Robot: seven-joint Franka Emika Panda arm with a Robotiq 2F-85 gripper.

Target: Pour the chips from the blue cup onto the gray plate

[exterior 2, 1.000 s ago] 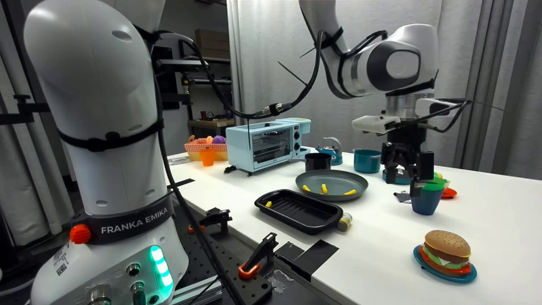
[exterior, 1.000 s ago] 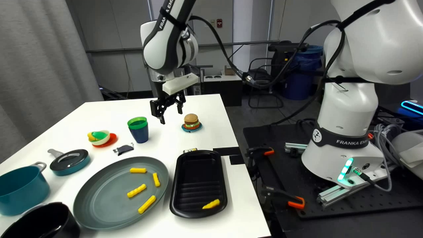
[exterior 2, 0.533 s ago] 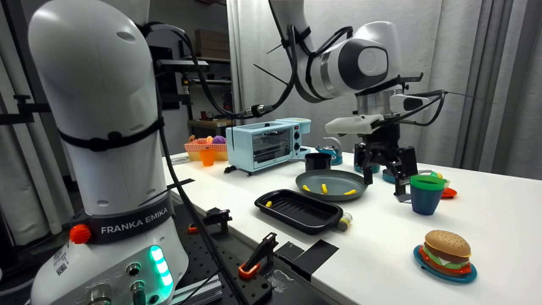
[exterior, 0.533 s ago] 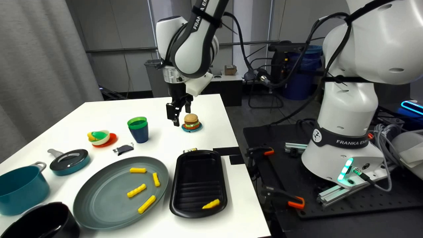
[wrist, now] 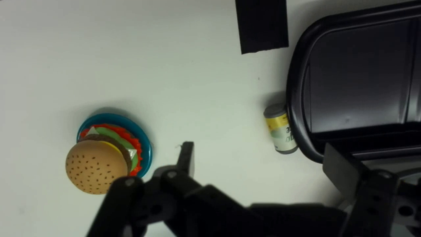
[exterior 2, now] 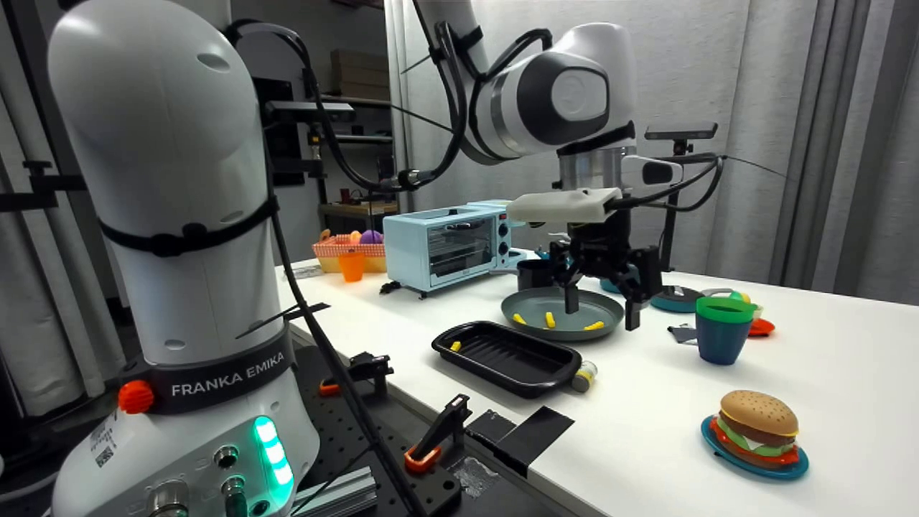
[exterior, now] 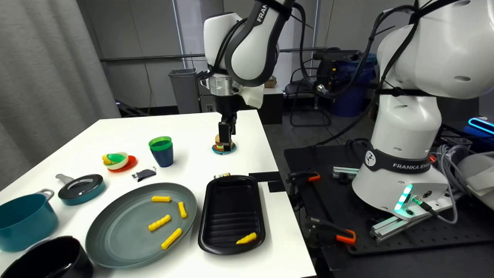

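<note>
Seemingly pouring is done: the desk (exterior: pixel 195 164) bears the gray plate (exterior: pixel 125 231) and black tray (exterior: pixel 231 206), the tool (exterior 2: pixel 602 309) gapes wide, holding nothing, the blue cup (exterior 2: pixel 722 336) stands upright, four chips (exterior: pixel 159 222) lie plated, leaving one stray (exterior: pixel 247 238) in the tray.

Plate (exterior: pixel 123 235), gray-green, with yellow chips (exterior: pixel 159 222). Cup (exterior: pixel 163 157), to my eye dark blue below, bright green above. Gripper (exterior 2: pixel 602 309) and tray (exterior: pixel 231 200), black; table (exterior: pixel 191 164), white. Burger bun (wrist: pixel 95 166), tan with dark flecks. Basket (exterior 2: pixel 334 248), red-and-white checked along the top; oven (exterior 2: pixel 406 251), pale blue.
</note>
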